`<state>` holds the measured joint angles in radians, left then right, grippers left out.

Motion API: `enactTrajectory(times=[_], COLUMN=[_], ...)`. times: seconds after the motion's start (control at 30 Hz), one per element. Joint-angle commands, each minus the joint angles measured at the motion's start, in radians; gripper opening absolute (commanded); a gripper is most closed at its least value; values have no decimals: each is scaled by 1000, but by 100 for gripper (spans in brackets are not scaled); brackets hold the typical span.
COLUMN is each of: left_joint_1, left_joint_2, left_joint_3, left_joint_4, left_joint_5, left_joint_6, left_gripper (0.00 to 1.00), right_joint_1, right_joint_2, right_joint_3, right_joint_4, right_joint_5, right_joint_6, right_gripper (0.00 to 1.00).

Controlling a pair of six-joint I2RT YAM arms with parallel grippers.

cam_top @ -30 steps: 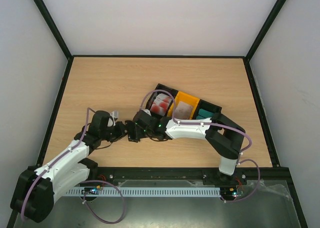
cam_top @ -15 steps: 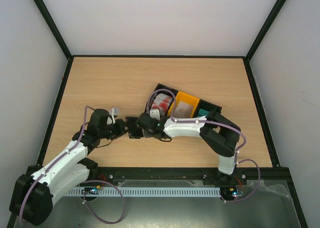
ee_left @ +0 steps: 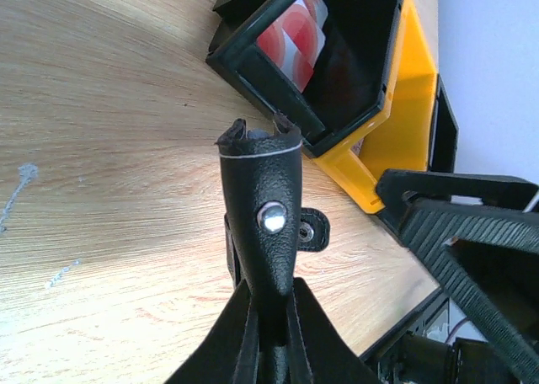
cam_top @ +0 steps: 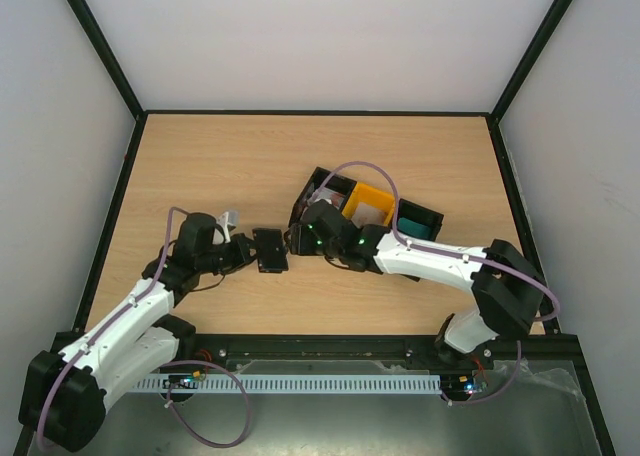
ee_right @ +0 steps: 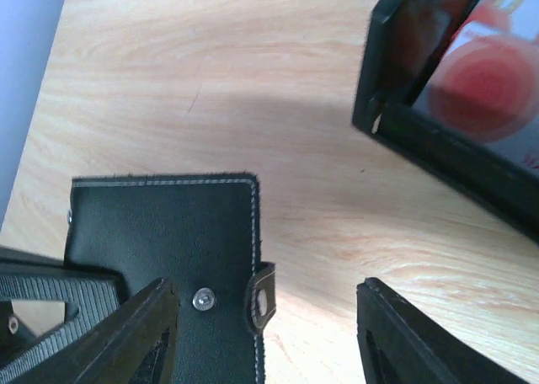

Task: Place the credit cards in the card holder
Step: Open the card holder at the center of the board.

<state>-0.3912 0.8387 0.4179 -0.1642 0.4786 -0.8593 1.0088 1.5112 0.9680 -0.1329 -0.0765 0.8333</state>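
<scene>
The black card holder (cam_top: pixel 270 249) is folded, its snap tab (ee_right: pixel 263 298) loose at the edge. My left gripper (cam_top: pixel 250 251) is shut on its near end; in the left wrist view the card holder (ee_left: pixel 265 190) stands edge-on between the jaws. My right gripper (cam_top: pixel 298 238) is open just right of it, nothing between its fingers (ee_right: pixel 396 325); its left finger overlaps the holder (ee_right: pixel 168 232). A red-and-white credit card (ee_right: pixel 488 81) lies in the left black bin (ee_left: pixel 354 72). A pale card (cam_top: pixel 372 212) lies in the yellow bin.
Three bins stand in a row right of centre: black (cam_top: pixel 318 184), yellow (cam_top: pixel 378 196) and a black one with teal inside (cam_top: pixel 415 219). The right arm's wrist covers part of the first bin. Bare wooden table (cam_top: pixel 230 156) stretches to the back and left.
My right gripper has opened and drawn back to the right, off the card holder. Its elbow has swung out to the right. The left gripper keeps its hold.
</scene>
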Motion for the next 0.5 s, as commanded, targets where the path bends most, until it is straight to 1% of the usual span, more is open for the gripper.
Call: enactTrajectory(times=[0.0,0.07,0.27,0.33,0.47], left_joint_1=[5,5,5,4,5], left_joint_2=[-8,-9,-22,-21,-24], left_joint_3=[33,38,43,42,42], left_joint_4=[-6,-13,-27,-26,-22], left_joint_5=[43,45,46,50,61], left_joint_6=[16,17,17,16,13], left_gripper=[3,3,3,3,3], right_joint_1=[3,-2,-8,-8,-9], right_joint_2=[48,68,105,115,130], right_joint_3=[6,12,5,2,-11], right_joint_4=[34,24,33,48,101], right_joint_5=[-107,-102,-100,-112,-160], right_joint_6=[-2,14,42,46,47], right_gripper=[56,51,26,23,24])
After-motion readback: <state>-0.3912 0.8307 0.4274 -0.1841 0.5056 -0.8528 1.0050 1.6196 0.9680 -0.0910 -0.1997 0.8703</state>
